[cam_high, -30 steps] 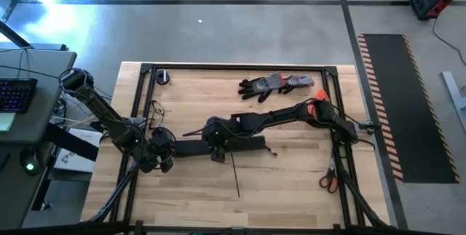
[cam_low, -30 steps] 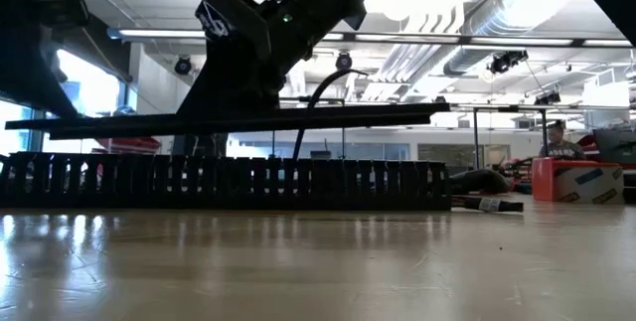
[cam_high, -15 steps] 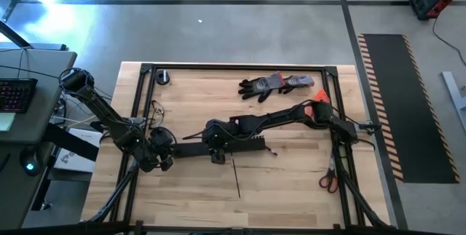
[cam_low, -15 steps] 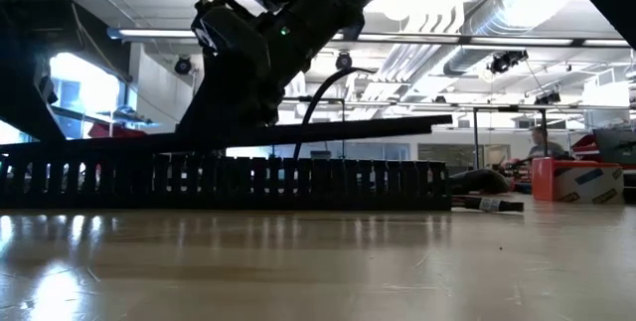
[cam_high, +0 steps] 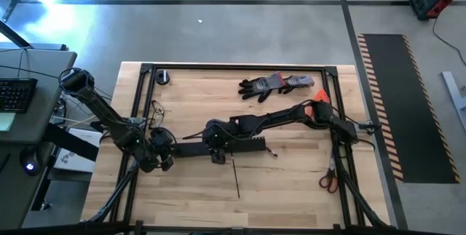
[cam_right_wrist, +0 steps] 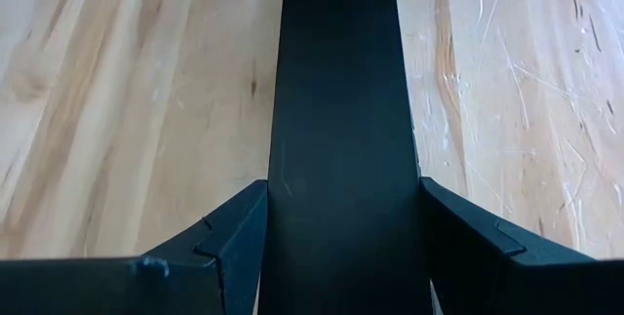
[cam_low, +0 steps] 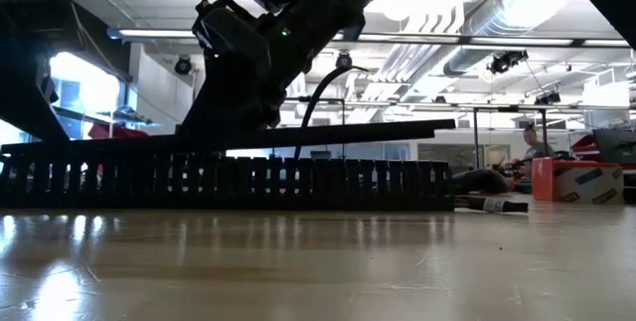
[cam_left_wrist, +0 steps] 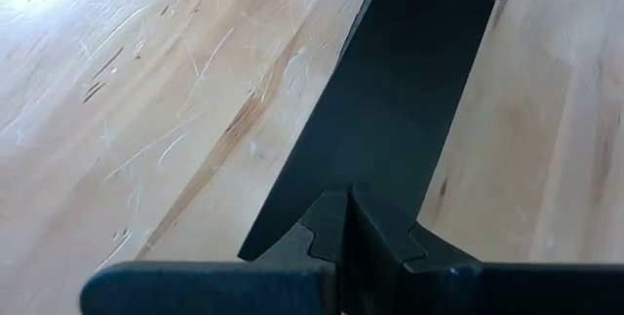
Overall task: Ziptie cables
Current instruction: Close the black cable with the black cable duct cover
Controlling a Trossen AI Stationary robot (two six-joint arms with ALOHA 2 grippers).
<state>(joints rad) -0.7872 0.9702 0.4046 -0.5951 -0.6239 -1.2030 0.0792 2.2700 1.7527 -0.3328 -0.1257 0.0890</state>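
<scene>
- The left gripper (cam_high: pixel 169 150), near the table's left side, is pinching one end of the strip (cam_low: pixel 328 132) with its fingers closed right together.
- The right gripper (cam_right_wrist: pixel 341 188), reaching to mid-table, is clamping the same strip across its width, one finger on each edge.
- Over the last second the strip is coming down toward the bar (cam_low: pixel 248 182), tilted. In the low view, its left end is dropping onto the bar's teeth while its right end is still raised.
- By my reading, the arms are seating the strip onto the bar. No tying is under way yet.
- The cables (cam_high: pixel 156 109) are lying close to the left gripper, by the table's left rail, untouched.
- They are looping loosely rather than lying straight. Their long axis seems to be running roughly along that rail, but their ends are too thin to make out.
</scene>
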